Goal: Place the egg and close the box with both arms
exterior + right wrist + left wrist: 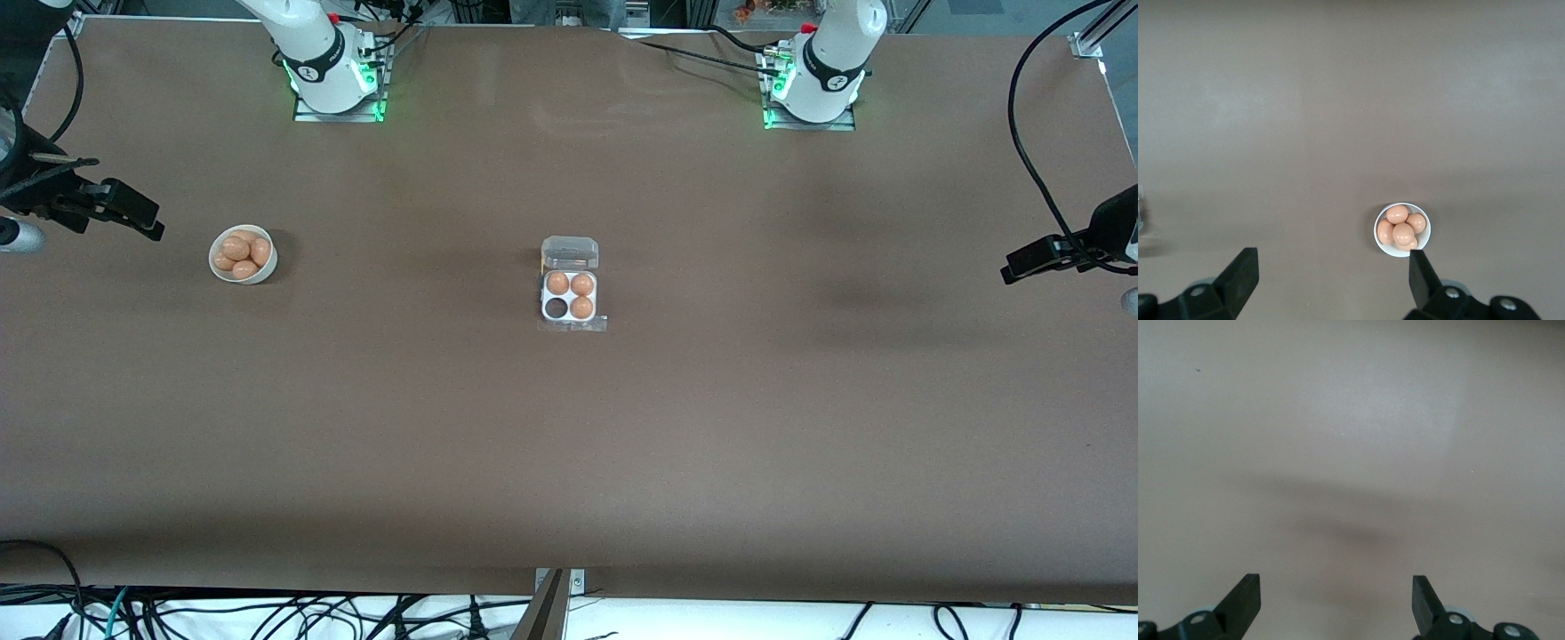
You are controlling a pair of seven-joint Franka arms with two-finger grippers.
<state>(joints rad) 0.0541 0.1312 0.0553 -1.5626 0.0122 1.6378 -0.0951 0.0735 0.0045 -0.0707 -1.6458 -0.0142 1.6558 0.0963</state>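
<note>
The right end effector (133, 216) hangs high over the right arm's end of the tabletop (569, 444), its two black fingers (1238, 277) spread wide and holding nothing. In the right wrist view a round white bowl (1402, 230) with brown eggs (1399, 225) piled in it sits on the tabletop below, close to one fingertip. The left end effector (1036, 260) hangs over the left arm's end of the tabletop, its fingers (1245, 597) likewise wide apart and empty; its wrist view shows only bare brown surface and a soft shadow.

The egg carton (570, 296) stands near the middle of the tabletop, well apart from both end effectors and from the bowl. Its clear lid (570, 253) is swung open on the side toward the robot bases. Three cells of the white tray hold brown eggs; the fourth cell (556, 308), on the front-camera side toward the right arm's end, shows dark.
</note>
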